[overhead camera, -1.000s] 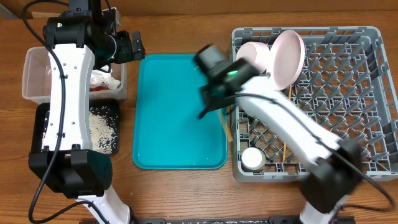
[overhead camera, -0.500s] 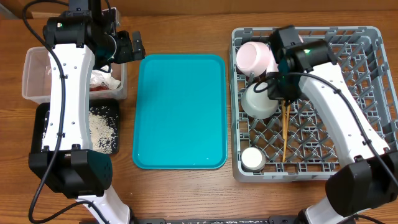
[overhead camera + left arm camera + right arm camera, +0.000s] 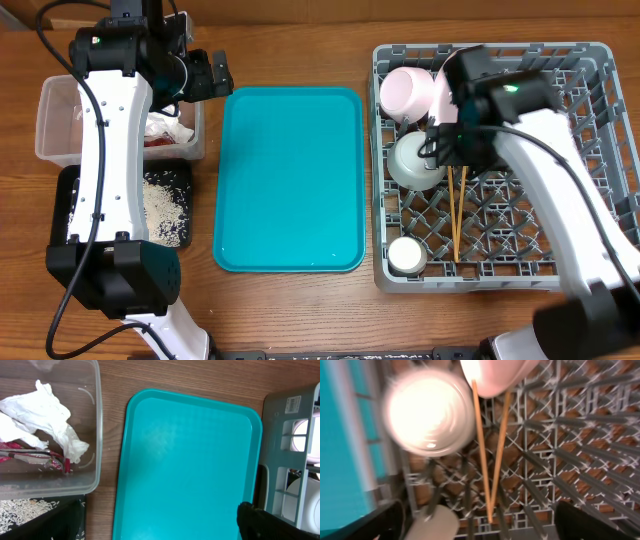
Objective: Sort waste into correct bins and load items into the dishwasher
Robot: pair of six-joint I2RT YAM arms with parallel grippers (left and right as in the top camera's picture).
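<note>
- Right gripper (image 3: 479,506) hangs over the dish rack (image 3: 600,150) with its fingers spread wide, released and holding nothing.
- A second ago this arm was at the right edge of the teal tray (image 3: 290,180). Half a second ago it was over the rack with the chopsticks (image 3: 456,215) showing as a single line under it. Now they show as two separate lines.
- The chopsticks lie on the rack's grid floor, tips close together toward the front and spread apart at the back end.
- In the right wrist view, the joined tips lie between the two fingers but lower down, touching neither.
- Just left of the chopsticks sits the upturned grey-green bowl (image 3: 415,163), with the pink bowl (image 3: 403,92) behind it.
- The pink plate (image 3: 495,375) is at the chopsticks' back ends, and the white cup (image 3: 406,256) stands in the front left corner.
- Left gripper (image 3: 218,73) has not moved. It is open, empty, and sits beside the tray's back left corner.
- The clear tub (image 3: 95,435) holds the tissue (image 3: 45,415) and the wrapper (image 3: 35,455); rice (image 3: 160,205) lies in the black tray (image 3: 70,190).
</note>
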